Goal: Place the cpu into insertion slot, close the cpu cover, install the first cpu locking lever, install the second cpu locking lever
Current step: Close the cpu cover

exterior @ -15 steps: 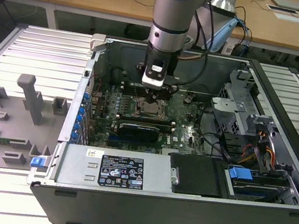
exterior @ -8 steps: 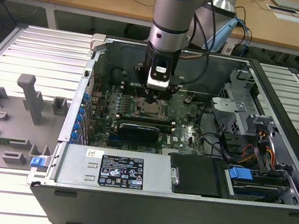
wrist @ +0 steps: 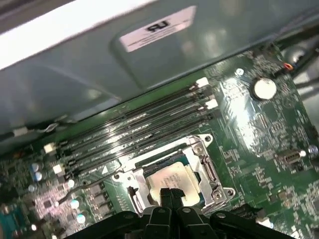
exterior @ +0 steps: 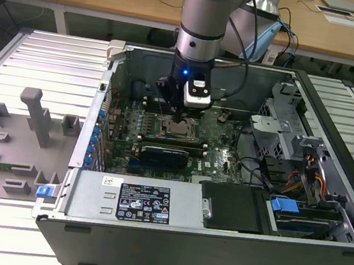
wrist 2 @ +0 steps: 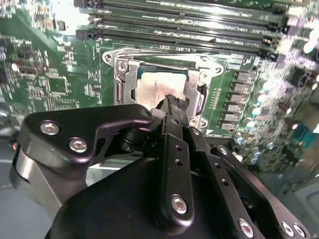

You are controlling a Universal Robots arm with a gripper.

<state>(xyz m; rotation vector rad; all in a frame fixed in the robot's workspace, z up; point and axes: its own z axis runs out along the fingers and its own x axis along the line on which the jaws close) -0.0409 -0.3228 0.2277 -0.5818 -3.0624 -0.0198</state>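
Note:
The cpu [wrist: 173, 175] [wrist 2: 153, 85] lies flat in the insertion slot [exterior: 178, 130], its pale metal top showing. The silvery cpu cover [wrist: 205, 167] [wrist 2: 125, 79] lies down around it, framing the chip through its cutout. My gripper [exterior: 178, 115] [wrist: 170, 193] [wrist 2: 172, 101] hangs straight over the slot, shut, its two black fingertips pressed together just above or on the near edge of the chip; whether they touch it I cannot tell. Nothing shows between the fingers. The locking levers are not clear beside the frame.
The open computer case [exterior: 109, 192] lies on a slatted metal table. Long black memory slots [wrist: 144, 127] [wrist 2: 189, 27] run beside the socket. A drive cage [exterior: 283, 131] and cables stand at the exterior view's right, a grey fixture block [exterior: 30, 118] at its left.

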